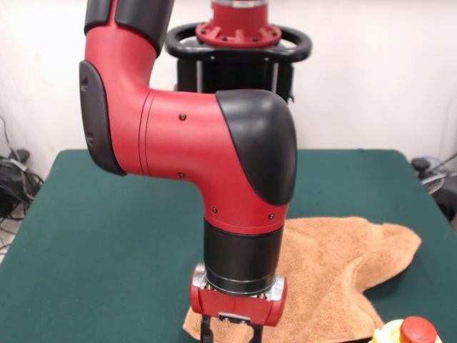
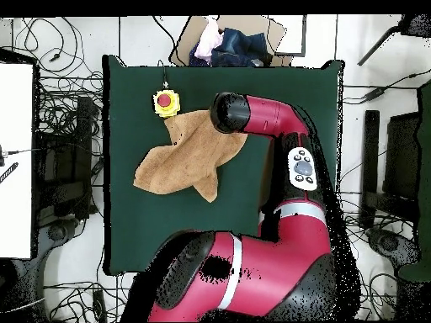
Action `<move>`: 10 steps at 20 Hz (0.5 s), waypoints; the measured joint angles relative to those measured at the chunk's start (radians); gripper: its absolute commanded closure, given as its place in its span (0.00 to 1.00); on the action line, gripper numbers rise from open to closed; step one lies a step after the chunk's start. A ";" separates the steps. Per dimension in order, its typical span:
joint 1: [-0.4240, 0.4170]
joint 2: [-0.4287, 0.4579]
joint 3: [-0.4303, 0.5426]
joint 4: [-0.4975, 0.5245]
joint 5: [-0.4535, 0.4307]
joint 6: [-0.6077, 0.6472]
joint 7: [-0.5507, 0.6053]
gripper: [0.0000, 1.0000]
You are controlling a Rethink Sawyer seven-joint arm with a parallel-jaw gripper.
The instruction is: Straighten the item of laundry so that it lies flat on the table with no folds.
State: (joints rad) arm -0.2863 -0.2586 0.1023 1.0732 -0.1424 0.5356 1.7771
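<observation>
Towel (image 1: pixel 335 264), tan terry, rumpled, irregular, on green felt table (image 1: pixel 93 250); fingers (image 1: pixel 230 334) spread.

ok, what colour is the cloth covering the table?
Dark green felt-like table cover, plain with no pattern; shows best in the front view.

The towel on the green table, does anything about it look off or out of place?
Yes. The towel is not flat: it lies crumpled in an irregular shape with folded-over corners, slanted against the table edges. One corner reaches the yellow and red button at the table's rim. The gripper hangs over the towel's edge.
</observation>
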 measured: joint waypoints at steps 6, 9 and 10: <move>0.000 -0.007 0.000 0.016 0.000 0.000 0.000 0.00; 0.000 -0.014 -0.001 0.027 0.000 0.000 0.000 0.00; 0.000 -0.016 -0.001 0.029 0.000 0.000 0.000 0.00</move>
State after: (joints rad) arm -0.2863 -0.2746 0.1017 1.1025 -0.1422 0.5356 1.7771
